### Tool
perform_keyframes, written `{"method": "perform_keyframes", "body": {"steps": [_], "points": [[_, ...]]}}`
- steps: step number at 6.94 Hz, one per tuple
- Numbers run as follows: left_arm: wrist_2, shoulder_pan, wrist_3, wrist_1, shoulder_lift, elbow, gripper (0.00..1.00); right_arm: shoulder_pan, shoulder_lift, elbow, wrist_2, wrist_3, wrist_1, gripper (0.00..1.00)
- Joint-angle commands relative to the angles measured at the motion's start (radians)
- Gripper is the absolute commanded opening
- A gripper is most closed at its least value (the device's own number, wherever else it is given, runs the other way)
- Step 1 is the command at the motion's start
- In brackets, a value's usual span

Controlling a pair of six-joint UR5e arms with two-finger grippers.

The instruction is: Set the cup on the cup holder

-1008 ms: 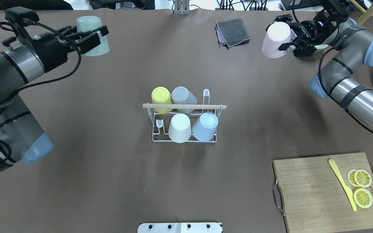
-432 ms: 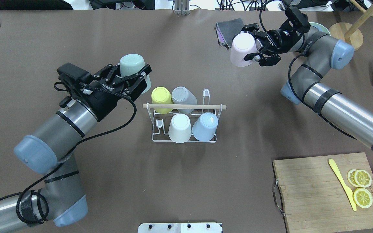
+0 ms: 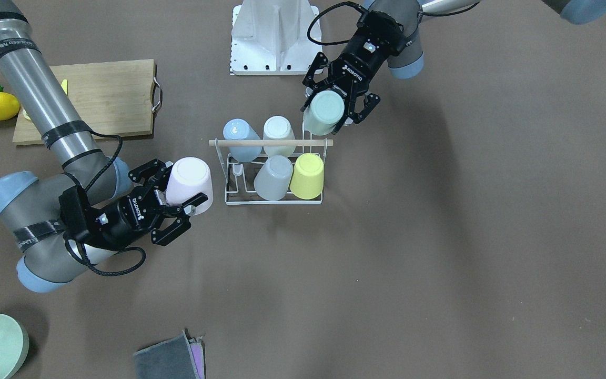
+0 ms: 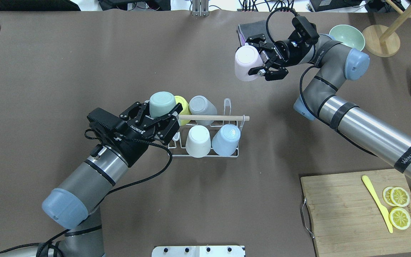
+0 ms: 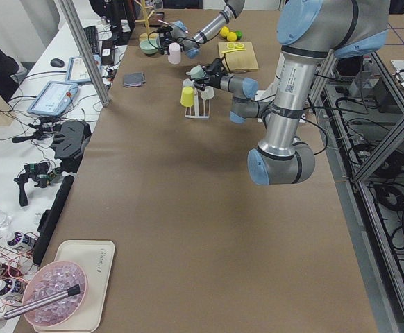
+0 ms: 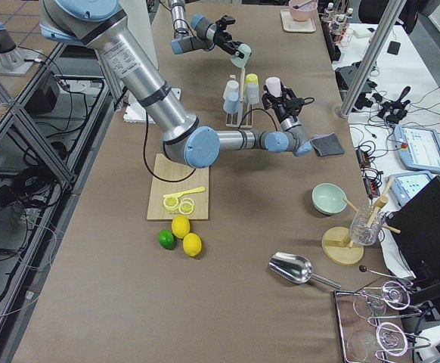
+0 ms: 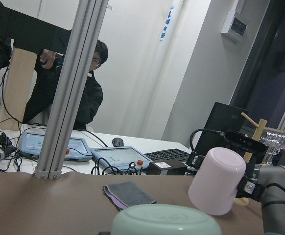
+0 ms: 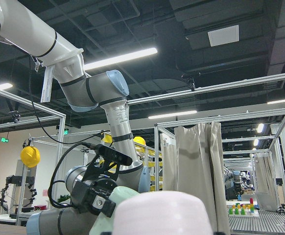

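The left gripper (image 4: pixel 162 110) is clamped on a mint cup (image 4: pixel 162 101), turned bottom up, and holds it over the left end of the cup holder (image 4: pixel 205 155) — just at the tip of the wooden dowel (image 4: pixel 219 117) and beside the yellow cup (image 4: pixel 184 102). Whether its rim touches a peg below is not clear from these views. The holder stands in the middle of the table (image 4: pixel 84 53) and carries also a grey cup (image 4: pixel 202 105), a white cup (image 4: pixel 197 141) and a blue cup (image 4: pixel 226 139), all turned over. The right gripper (image 4: pixel 251 60) grips a pink cup (image 4: pixel 245 62), tilted, in the air — apart from the holder, near a grey cloth (image 4: pixel 250 28).
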Motion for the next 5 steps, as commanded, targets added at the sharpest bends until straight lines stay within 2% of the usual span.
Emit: {"method": "perform_keyframes", "body": {"steps": [1, 4, 5], "points": [[0.035, 0.048, 0.003, -0.003, -0.009, 0.027, 0.00, -0.012, 0.011, 0.001, -0.006, -0.012, -0.018, 0.31], [0.039, 0.060, 0.003, -0.003, -0.012, 0.039, 0.00, -0.049, 0.006, 0.014, -0.017, -0.023, -0.016, 0.31], [0.071, 0.065, 0.002, -0.003, -0.018, 0.055, 0.00, -0.069, 0.009, 0.016, -0.017, -0.023, -0.015, 0.31]]}}
